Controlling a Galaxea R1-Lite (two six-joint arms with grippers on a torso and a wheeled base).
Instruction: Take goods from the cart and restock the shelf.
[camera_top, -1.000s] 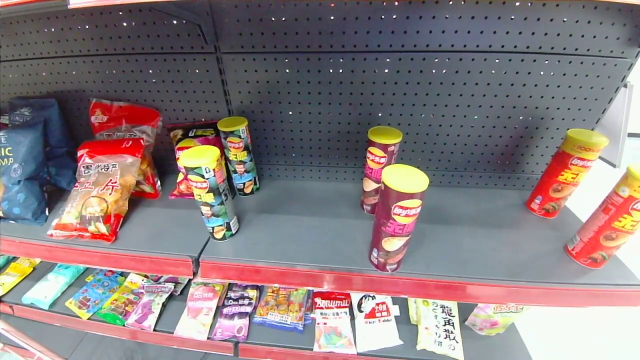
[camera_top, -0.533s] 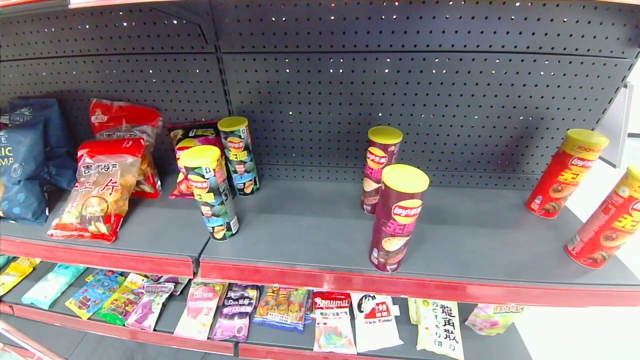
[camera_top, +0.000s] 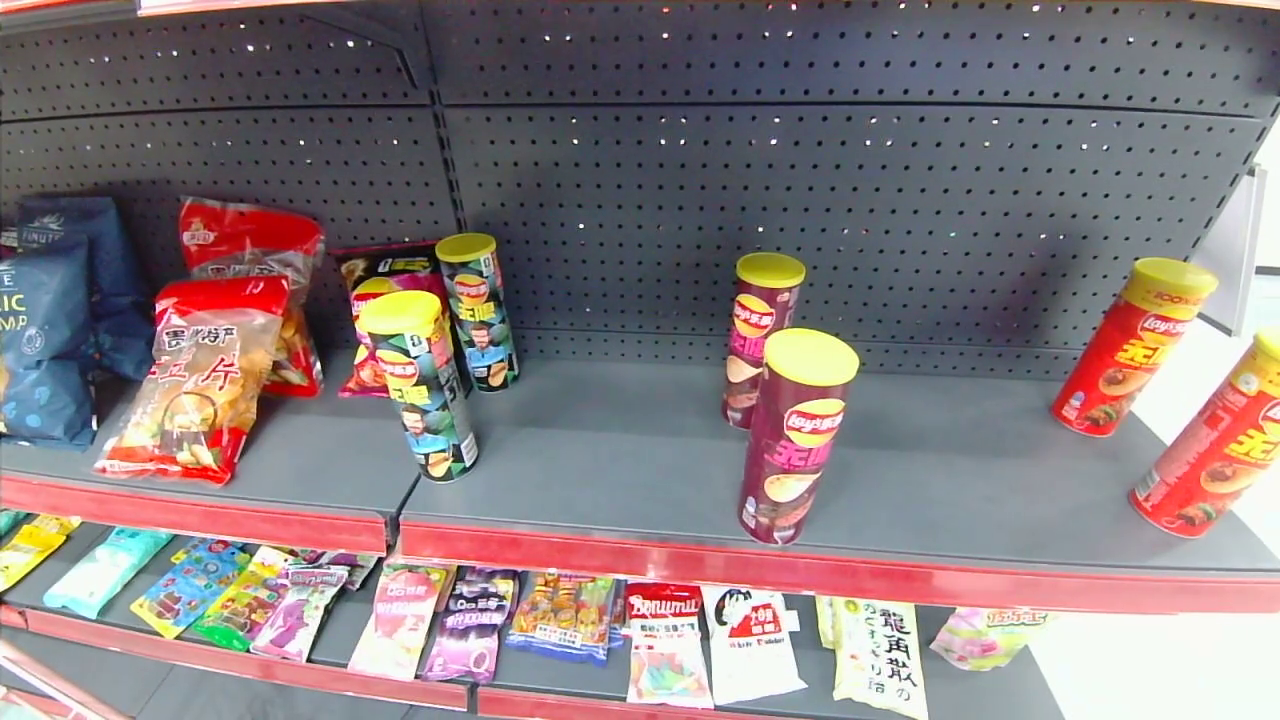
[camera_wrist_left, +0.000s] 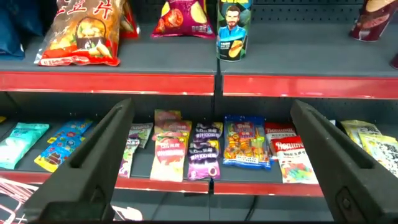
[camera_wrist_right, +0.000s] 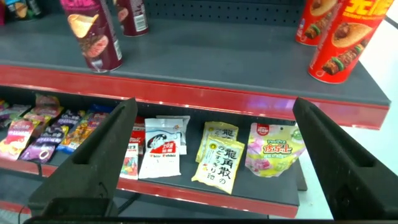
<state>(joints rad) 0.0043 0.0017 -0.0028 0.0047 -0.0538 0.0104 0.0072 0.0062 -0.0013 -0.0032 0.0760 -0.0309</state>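
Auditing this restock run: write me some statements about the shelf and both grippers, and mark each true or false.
1. The front maroon can stands upright on the upper shelf. True.
2. The left gripper holds a can. False: it is open and empty.
3. Two red cans stand at the shelf's right end. True.
4. The lower shelf carries cans. False: flat snack packets lie there.
5. The right gripper is open. True.
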